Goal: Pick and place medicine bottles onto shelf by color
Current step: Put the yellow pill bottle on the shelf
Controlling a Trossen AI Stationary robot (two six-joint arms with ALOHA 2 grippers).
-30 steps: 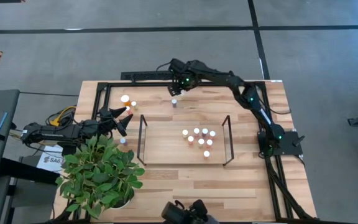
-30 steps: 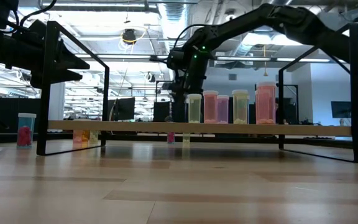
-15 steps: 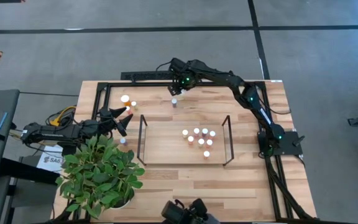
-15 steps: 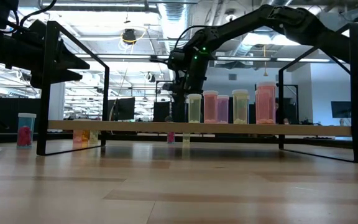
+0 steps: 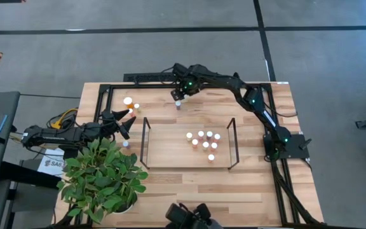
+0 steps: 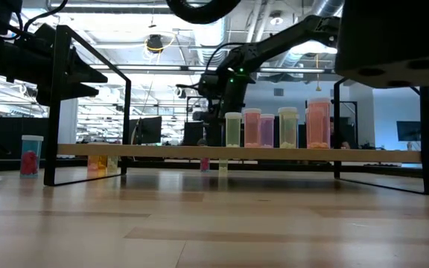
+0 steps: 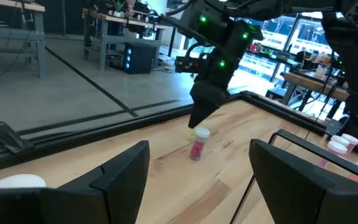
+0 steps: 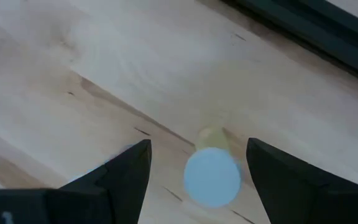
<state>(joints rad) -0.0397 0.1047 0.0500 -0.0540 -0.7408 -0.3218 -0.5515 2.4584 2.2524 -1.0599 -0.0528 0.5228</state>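
Note:
A small medicine bottle [image 5: 178,105] with a white cap and red contents [image 7: 197,144] stands upright on the table near its far edge, beyond the shelf. My right gripper [image 5: 178,95] hangs open just above a yellowish bottle beside it, pointing steeply down. In the right wrist view the yellowish bottle's cap [image 8: 212,176] lies between the two fingers, and they touch nothing. The shelf [image 5: 170,146], light wood between two black wire ends, carries several bottles [image 5: 203,144] upright on its right half. My left gripper [image 5: 127,124] waits open at the table's left side, pointing level.
Three bottles [image 5: 131,102] stand at the table's far left and another bottle [image 5: 125,144] beside a leafy potted plant [image 5: 103,178] at the near left. A black frame [image 5: 107,89] runs around the table. A camera [image 5: 192,217] sits at the near edge.
My right gripper has come down a little toward the yellowish bottle at the far edge and has stayed open. The bottle has not moved.

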